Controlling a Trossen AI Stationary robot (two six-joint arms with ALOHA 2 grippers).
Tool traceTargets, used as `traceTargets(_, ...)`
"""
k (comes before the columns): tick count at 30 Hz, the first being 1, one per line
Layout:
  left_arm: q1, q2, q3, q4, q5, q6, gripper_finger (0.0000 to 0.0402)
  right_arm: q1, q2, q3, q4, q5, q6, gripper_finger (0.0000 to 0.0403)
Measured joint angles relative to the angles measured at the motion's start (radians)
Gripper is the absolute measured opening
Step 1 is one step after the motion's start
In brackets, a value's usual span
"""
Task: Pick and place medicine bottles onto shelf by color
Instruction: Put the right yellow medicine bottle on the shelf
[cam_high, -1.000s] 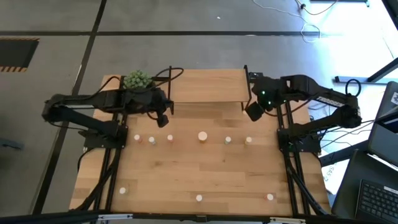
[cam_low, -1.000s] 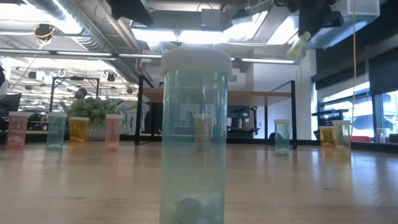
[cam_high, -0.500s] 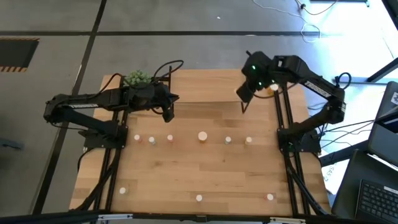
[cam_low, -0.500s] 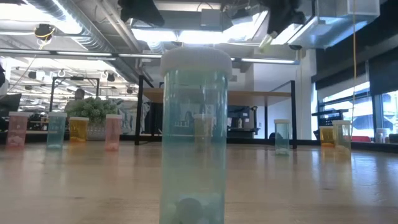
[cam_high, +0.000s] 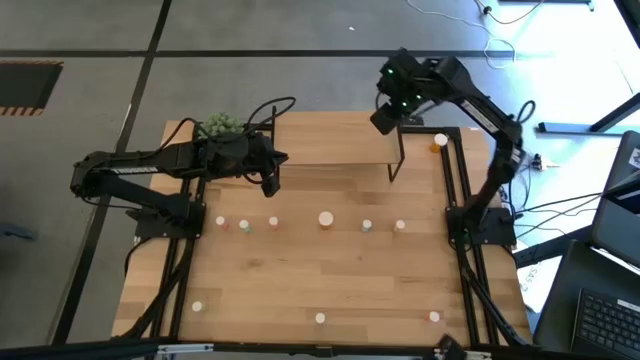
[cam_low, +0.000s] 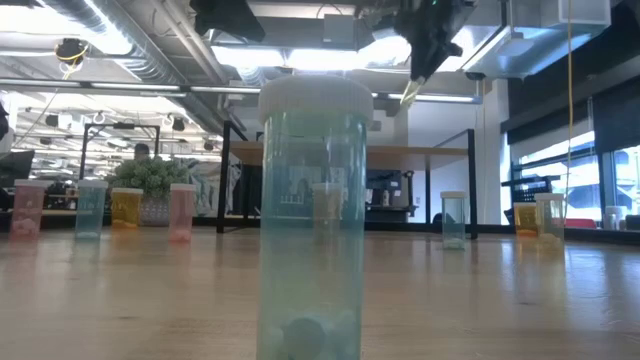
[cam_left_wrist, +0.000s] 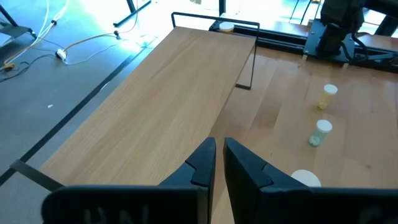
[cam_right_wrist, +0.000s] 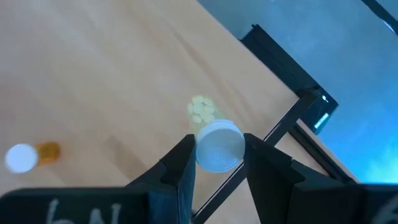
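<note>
Bottle with pale yellow body (cam_right_wrist: 214, 146), white-capped, sits clamped between the right gripper's (cam_right_wrist: 216, 163) fingers, held high over the right end of the shelf (cam_high: 335, 140). A second ago that gripper hung lower, in front of the shelf's right edge near the table's middle row; it has since swung up and toward the far side, and in the low view the bottle has moved from the upper right to nearer the top centre. An orange bottle (cam_high: 439, 141) stands on the table just beyond the shelf's right end. Remaining bottles keep their places in a row across the table. The left gripper (cam_left_wrist: 219, 163), pinched nearly closed on nothing, has edged slightly toward the shelf's front edge beside the potted plant (cam_high: 221, 126).
</note>
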Motion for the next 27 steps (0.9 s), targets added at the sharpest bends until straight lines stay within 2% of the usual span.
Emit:
traceTargets(14, 0.000, 0.000, 0.000, 0.000, 0.000, 0.000, 0.0027, -0.090, 0.176, 0.062, -0.002, 0.001, -0.070, 0.0123)
traceTargets(27, 0.000, 0.000, -0.001, 0.000, 0.000, 0.000, 0.0027, -0.127, 0.197, 0.057, -0.060, 0.027, -0.063, 0.0123)
